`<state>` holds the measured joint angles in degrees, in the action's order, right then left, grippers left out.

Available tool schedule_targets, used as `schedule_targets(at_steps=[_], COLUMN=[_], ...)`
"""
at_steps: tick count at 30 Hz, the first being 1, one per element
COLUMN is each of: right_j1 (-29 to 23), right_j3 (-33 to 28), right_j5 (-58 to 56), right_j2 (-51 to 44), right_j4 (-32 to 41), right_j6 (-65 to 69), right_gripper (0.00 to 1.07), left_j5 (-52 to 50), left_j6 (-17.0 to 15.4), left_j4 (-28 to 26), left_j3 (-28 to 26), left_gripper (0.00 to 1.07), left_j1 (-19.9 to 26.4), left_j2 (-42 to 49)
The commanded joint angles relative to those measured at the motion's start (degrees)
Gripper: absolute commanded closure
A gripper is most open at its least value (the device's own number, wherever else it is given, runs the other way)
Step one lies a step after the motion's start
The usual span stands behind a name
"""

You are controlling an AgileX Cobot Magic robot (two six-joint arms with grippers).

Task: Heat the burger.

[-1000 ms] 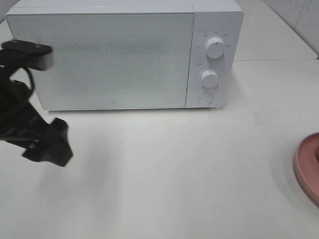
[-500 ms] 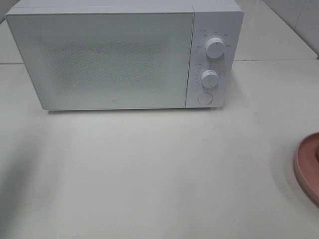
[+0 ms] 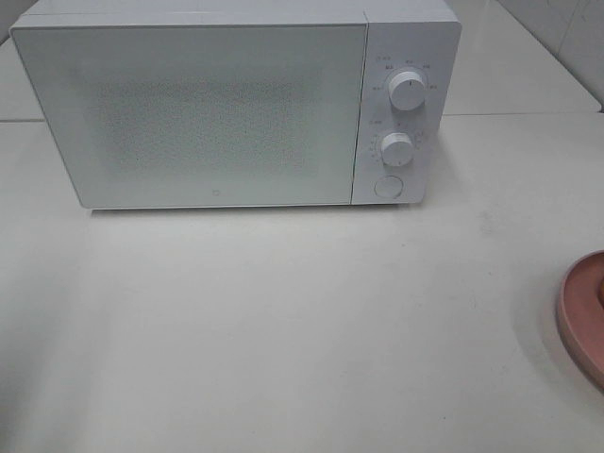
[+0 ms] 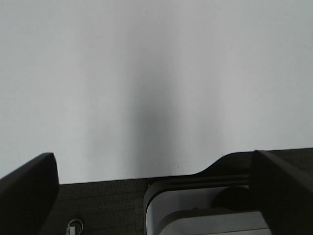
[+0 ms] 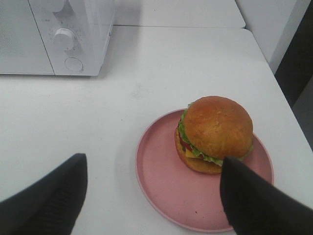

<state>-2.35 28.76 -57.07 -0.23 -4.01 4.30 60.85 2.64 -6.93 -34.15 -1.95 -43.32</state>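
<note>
burger (image 5: 215, 133) sits on a pink plate (image 5: 161, 181) near the right edge of the bench (image 3: 302, 321), its golden-brown bun upright and green lettuce showing around the filling; it rests toward one side of the plate rather than at the centre, and only the right wrist view shows it. going left to right in the high view: the white microwave (image 3: 217, 104) stands at the back of the bench with its door closed, the wide speckled door panel taking up the left and middle of its front. to the right of the door runs the control strip, with an upper knob (image 3: 407, 91), a lower knob (image 3: 397, 149) and a round button (image 3: 387, 187) below them. the bench in front of the microwave is bare white surface. at the right edge of the bench only a curved slice of the pink plate's rim shows in the high view. neither arm appears in the high view. the left gripper (image 4: 151, 196) hangs over plain white surface with its fingers wide apart and nothing between them. the right gripper (image 5: 151, 196) hovers over the plate, fingers spread apart, one dark fingertip (image 5: 254, 200) just in front of the burger, holding nothing.
</note>
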Motion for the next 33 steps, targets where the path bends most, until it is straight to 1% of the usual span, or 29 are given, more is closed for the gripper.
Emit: schedule_targets(at_steps=[1,2,3,5,6,7,8,10,11,12,14,15,17,18,19,21,25,28,30,33], right_j1=[0.34,0.34,0.34,0.34,0.34,0.34,0.34,0.34,0.34,0.34,0.34,0.34,0.34,0.34,0.34,0.34,0.34,0.34,0.34,0.34], right_j3=[-0.17,-0.17,-0.17,-0.17,-0.17,-0.17,-0.17,-0.17,-0.17,-0.17,-0.17,-0.17,-0.17,-0.17,-0.17,-0.17,-0.17,-0.17,-0.17,-0.17], right_j5=[0.06,0.06,0.06,0.06,0.06,0.06,0.06,0.06,0.06,0.06,0.06,0.06,0.06,0.06,0.06,0.06,0.06,0.06,0.06,0.06], right_j2=[-1.55,-1.55,-1.55,-1.55,-1.55,-1.55,-1.55,-1.55,-1.55,-1.55,-1.55,-1.55,-1.55,-1.55,-1.55,-1.55,-1.55,-1.55,-1.55,-1.55], right_j4=[0.06,0.06,0.06,0.06,0.06,0.06,0.06,0.06,0.06,0.06,0.06,0.06,0.06,0.06,0.06,0.06,0.06,0.06,0.06,0.06], right_j6=[-0.80,-0.80,-0.80,-0.80,-0.80,-0.80,-0.80,-0.80,-0.80,-0.80,-0.80,-0.80,-0.80,-0.80,-0.80,-0.80,-0.80,-0.80,-0.80,-0.80], right_gripper=[0.32,0.32,0.32,0.32,0.32,0.32,0.32,0.32,0.32,0.32,0.32,0.32,0.32,0.32,0.32,0.32,0.32,0.32,0.32,0.32], left_j5=[-0.34,-0.23,-0.23,0.52,0.52,0.63,0.63,0.63,0.63,0.63,0.57,0.57,0.57,0.57,0.57,0.57,0.57,0.57,0.57,0.57], left_j6=[-0.34,-0.40,-0.40,-0.34,-0.34,-0.46,-0.46,-1.32,-1.32,-1.66,-1.66,-1.60,-1.60,-1.60,-1.60,-1.60,-1.60,-1.60,-1.60,-1.60], left_j4=[-0.57,-0.63,-0.63,-0.17,-0.17,0.63,0.63,2.01,2.01,2.35,2.35,2.35,2.35,2.35,2.35,2.41,2.58,2.75,2.92,3.04], left_j3=[2.46,3.78,3.78,4.18,4.18,4.35,4.35,4.35,4.35,4.35,4.35,4.35,4.35,4.35,4.35,4.35,4.35,4.35,4.35,4.35], left_gripper=[0.08,0.08,0.08,0.08,0.08,0.08,0.08,0.08,0.08,0.08,0.08,0.08,0.08,0.08,0.08,0.08,0.08,0.08,0.09,0.09], left_j1=[0.17,0.17,0.17,0.17,0.17,0.17,0.17,0.17,0.17,0.17,0.17,0.17,0.17,0.17,0.17,0.17,0.17,1.20,3.38,4.41], left_j2=[4.41,8.59,8.59,14.09,14.09,17.53,17.53,22.80,22.80,25.67,27.22,29.85,30.94,33.40,33.40,36.15,38.50,40.97,43.20,45.09])
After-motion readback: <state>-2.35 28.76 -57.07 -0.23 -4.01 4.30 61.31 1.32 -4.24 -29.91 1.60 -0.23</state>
